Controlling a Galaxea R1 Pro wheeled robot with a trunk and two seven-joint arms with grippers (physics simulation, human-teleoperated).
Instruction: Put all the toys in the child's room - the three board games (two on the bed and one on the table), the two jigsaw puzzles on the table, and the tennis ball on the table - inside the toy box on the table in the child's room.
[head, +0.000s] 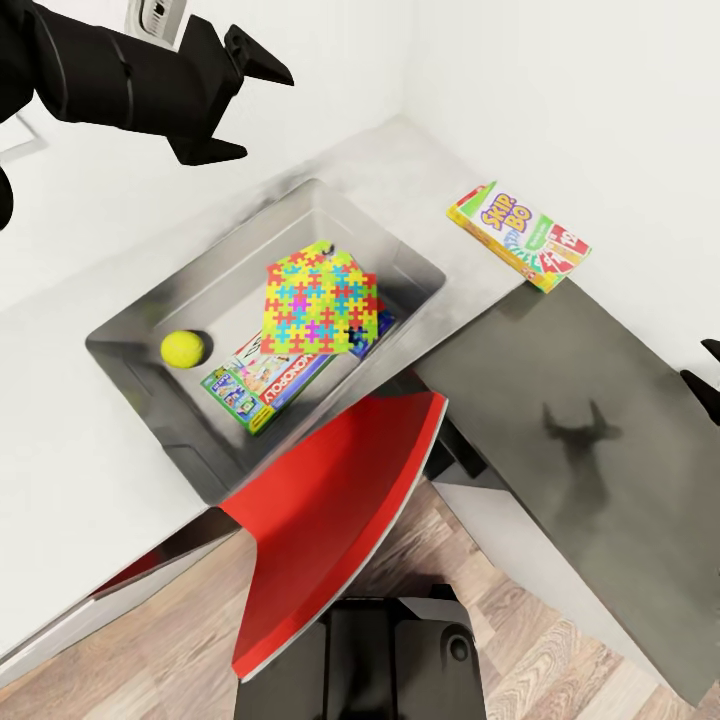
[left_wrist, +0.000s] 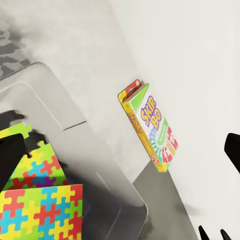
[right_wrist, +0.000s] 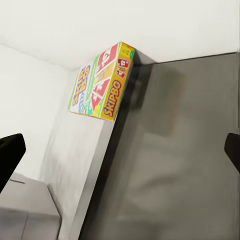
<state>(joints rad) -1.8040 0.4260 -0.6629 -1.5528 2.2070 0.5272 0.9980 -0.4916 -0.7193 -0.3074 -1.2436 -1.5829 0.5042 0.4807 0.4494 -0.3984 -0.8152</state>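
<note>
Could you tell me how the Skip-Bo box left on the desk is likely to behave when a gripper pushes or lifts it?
The Skip-Bo box lies flat, so it will probably slide rather than tip or roll. Its printed faces look glossy and stiff, so it likely keeps its shape but could slip between fingers. One corner overhangs the pale table top's edge, so a push that way might tilt it off.

this is a child's room in a home, rendered in simulation. a pale grey surface (head: 60, 400) runs along plain white walls (head: 560, 60) into a corner and meets a darker grey section (head: 590, 400). toys sit on it: a skip-bo game box (head: 518, 236), and a grey bin (head: 400, 255) holding a bright jigsaw sheet (head: 320, 312), a monopoly box (head: 268, 384) and a tennis ball (head: 182, 348). a red chair (head: 330, 510) stands on a wood-plank floor (head: 530, 650).
</note>
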